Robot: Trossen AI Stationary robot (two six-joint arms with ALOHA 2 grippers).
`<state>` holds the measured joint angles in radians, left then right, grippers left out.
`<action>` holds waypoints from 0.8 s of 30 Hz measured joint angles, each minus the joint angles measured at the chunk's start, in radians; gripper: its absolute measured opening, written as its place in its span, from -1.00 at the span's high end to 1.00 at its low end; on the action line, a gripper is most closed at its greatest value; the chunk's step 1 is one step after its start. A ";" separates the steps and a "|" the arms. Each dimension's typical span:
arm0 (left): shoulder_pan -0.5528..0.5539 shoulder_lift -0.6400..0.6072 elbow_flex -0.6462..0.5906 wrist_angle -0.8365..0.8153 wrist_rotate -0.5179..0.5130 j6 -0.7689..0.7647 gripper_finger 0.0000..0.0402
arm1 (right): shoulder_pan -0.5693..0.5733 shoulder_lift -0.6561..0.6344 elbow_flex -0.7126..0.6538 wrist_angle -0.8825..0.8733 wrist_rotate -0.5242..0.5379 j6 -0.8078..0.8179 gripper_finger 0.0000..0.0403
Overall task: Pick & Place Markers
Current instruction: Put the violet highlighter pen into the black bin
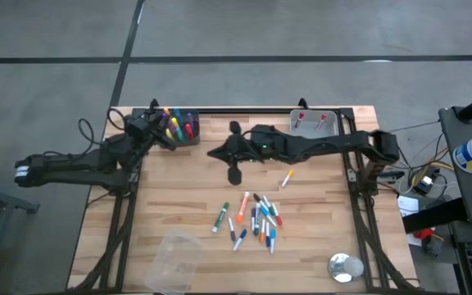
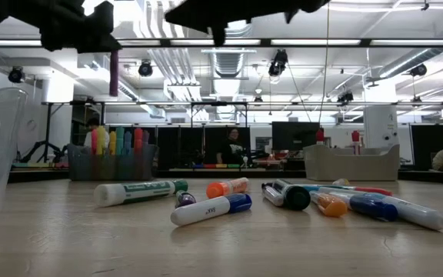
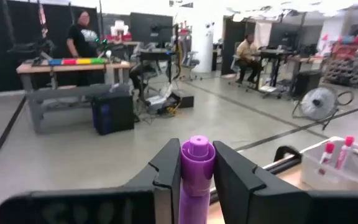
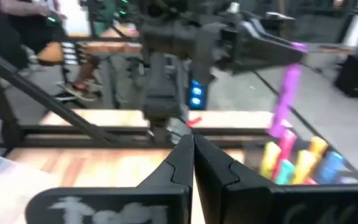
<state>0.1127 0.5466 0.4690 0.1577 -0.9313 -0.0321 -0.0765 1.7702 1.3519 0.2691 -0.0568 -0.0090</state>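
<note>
Left claw (image 3: 197, 180) pinches a purple marker (image 3: 196, 163) upright, above the dark bin (image 1: 180, 128) of standing markers. Left arm reaches in from the table's left edge. Right claw (image 4: 192, 155), pressed together, empty, hovers mid-table right of the bin. Loose markers (image 1: 255, 220) lie nearer the front.

No text, label, brand, number or sign can be read in any view. Dark printing is seen on the white barrel of the green-capped marker (image 2: 141, 191) and on the blue-capped marker (image 2: 210, 209) lying on the table (image 2: 221, 246), but the marks are too small and blurred to be made out.
</note>
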 joint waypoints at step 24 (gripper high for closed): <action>0.000 -0.171 0.000 -0.451 -0.110 -0.297 0.63 | 0.000 -0.252 -0.323 0.058 0.114 0.026 0.96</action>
<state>0.1131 0.3755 0.4687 -0.2928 -1.0418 -0.3291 -0.0769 1.5185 1.0292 0.3275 0.0570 0.0170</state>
